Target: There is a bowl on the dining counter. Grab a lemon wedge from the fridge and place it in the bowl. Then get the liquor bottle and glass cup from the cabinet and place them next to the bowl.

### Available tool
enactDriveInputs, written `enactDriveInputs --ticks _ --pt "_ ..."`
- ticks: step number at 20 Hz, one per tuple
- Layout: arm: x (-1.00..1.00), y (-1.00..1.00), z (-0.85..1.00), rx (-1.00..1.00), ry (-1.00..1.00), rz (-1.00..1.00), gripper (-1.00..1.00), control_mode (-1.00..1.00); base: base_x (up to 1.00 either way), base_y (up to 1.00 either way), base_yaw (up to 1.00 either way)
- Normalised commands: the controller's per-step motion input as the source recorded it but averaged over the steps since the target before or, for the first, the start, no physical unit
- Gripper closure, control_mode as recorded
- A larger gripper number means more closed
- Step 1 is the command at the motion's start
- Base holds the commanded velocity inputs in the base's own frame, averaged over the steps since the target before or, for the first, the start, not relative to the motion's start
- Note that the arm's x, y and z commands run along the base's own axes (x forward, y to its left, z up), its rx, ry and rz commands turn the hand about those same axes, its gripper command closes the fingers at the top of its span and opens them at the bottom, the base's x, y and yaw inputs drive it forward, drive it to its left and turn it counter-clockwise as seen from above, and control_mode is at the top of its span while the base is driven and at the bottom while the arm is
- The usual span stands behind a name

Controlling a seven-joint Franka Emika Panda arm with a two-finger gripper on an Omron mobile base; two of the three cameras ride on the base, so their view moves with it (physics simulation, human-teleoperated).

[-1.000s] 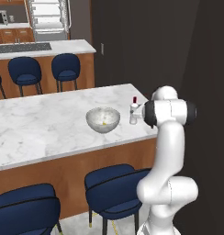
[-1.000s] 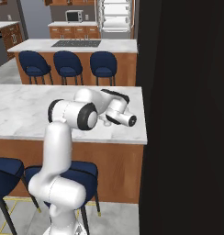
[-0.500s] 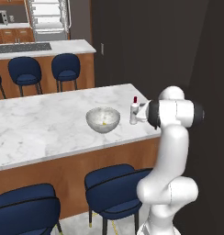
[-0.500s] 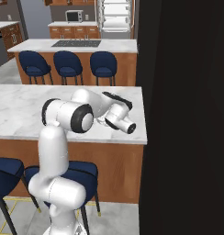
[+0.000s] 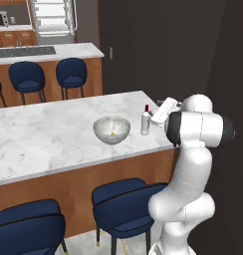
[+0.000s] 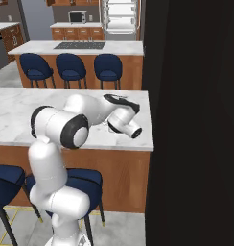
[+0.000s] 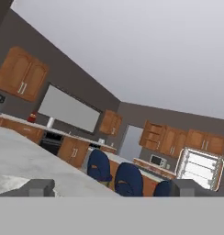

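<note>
Marble-topped table (image 5: 54, 134) carries the bowl (image 5: 111, 129) near its right end, w/ a tiny yellow lemon wedge (image 5: 113, 133) inside. Liquor bottle (image 5: 145, 120), red cap up, stands upright just right of the bowl, apart from it. Pincer (image 7: 111, 187) w/ fingers spread wide, nothing between them; hand view looks out low over the marble twd blue stools (image 7: 128, 180) and wood cabinets (image 7: 20, 73). White hand sits just beside the bottle on its right in left base view; can't tell if touching. Fridge (image 5: 53, 21) at back, doors open, white shelves showing. Island w/ black cooktop (image 5: 25, 51) behind the stools.
</note>
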Motion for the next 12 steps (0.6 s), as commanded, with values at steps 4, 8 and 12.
enactDriveInputs --ticks 4,8,12 --pt "-0.24 0.0 1.0 0.0 -0.14 -0.01 -1.0 -1.0 0.0 0.0 0.0" --pt "-0.18 0.02 1.0 0.0 0.0 -0.04 -1.0 -1.0 0.0 0.0 0.0" --pt "-0.27 0.04 0.99 0.01 0.09 -0.05 -1.0 -1.0 0.0 0.0 0.0"
